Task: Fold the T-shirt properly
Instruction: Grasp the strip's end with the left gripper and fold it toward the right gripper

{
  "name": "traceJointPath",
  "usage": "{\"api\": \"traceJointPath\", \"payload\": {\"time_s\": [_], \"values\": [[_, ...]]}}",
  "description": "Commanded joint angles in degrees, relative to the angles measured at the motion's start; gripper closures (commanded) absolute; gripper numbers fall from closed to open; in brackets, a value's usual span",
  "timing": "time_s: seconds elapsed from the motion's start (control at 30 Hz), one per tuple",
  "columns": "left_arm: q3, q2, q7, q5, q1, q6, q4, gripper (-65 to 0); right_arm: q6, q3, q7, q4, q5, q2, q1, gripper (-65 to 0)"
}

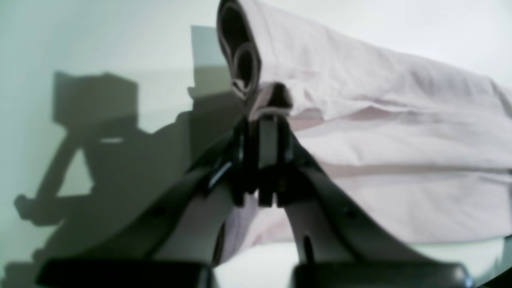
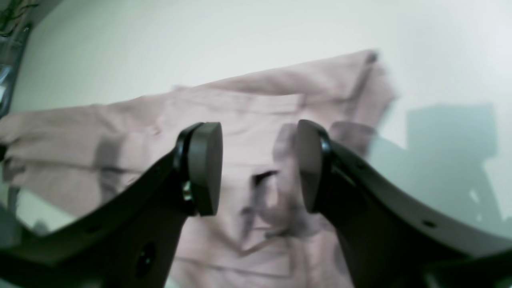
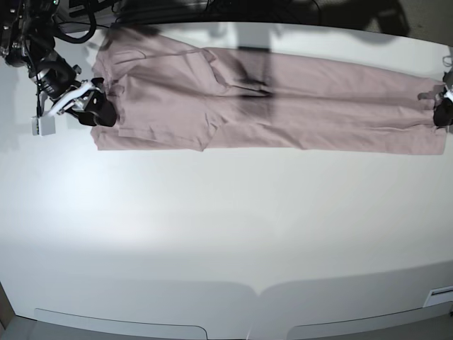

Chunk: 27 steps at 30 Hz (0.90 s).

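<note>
T-shirt (image 3: 269, 106) lies stretched as a long narrow pink-mauve band across the top of the base view, folded lengthwise, flat on the white counter (image 3: 226, 234). It runs from the upper left corner area to the far right edge.

Left hand (image 1: 266, 116) sits at the right edge of the base view (image 3: 443, 106), at the shirt's right end. Left wrist view: fingers pressed together on a bunched edge of the fabric, pinching it, with looped cloth layers standing up just above the tips at top centre. The rest of the shirt spreads to the right of the frame in soft folds. Arm shadow falls on the counter at left.

Right hand (image 2: 260, 166) is at the upper left of the base view (image 3: 95, 106), arm coming in from the top left corner, wrist angled down toward the shirt's left end. Right wrist view: fingers spread, round dark pads (image 2: 206, 168) apart with a clear gap, nothing between them. Shirt shows behind and below the pads, blurred, its folded layers visible through the gap. Whether the tips touch the cloth cannot be told.
</note>
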State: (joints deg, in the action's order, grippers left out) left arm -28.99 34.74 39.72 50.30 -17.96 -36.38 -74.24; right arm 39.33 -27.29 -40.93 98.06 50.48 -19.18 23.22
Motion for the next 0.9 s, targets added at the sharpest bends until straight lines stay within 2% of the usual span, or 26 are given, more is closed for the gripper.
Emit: {"api": "traceJointPath", "payload": {"time_s": [0.0,0.1,0.2,0.3,0.5,0.6,0.7,0.87], "values": [[-0.57,2.27,0.02,3.52,0.15,-0.46,-0.79,0.0,0.67,-0.33,1.2,0.9,0.09,0.11,-0.94,-30.3],[-0.57,3.06,5.88,14.47,0.0,-0.48,-1.42,0.0,0.67,-0.26,0.98,0.9,-4.55,2.56,-3.74,-30.3],[-0.55,1.7,12.13,24.79,-0.66,-0.7,-3.72,0.0,0.67,1.07,0.26,0.9,-8.79,4.15,-6.75,-30.3],[-0.52,-1.92,12.55,27.34,-2.75,-0.7,-7.74,0.0,0.67,4.96,-1.14,0.9,-11.5,4.55,-9.49,-30.3],[1.55,-12.57,9.01,26.91,-7.43,-0.72,-19.26,0.0,0.67,13.97,-0.13,0.9,-16.11,4.59,-12.02,-30.3],[6.29,-16.31,6.08,21.35,-7.61,-0.68,-23.3,0.0,0.67,16.85,0.02,0.9,-16.06,4.59,-12.46,-30.3],[12.76,-18.34,1.92,14.75,-7.28,0.31,-25.18,0.0,0.67,17.18,-0.07,0.9,-16.09,4.55,-12.61,-30.3],[22.93,-19.02,0.11,5.97,-3.98,6.56,-25.29,0.0,0.67,14.45,-0.07,0.9,-16.04,4.57,-12.76,-30.3]]}}
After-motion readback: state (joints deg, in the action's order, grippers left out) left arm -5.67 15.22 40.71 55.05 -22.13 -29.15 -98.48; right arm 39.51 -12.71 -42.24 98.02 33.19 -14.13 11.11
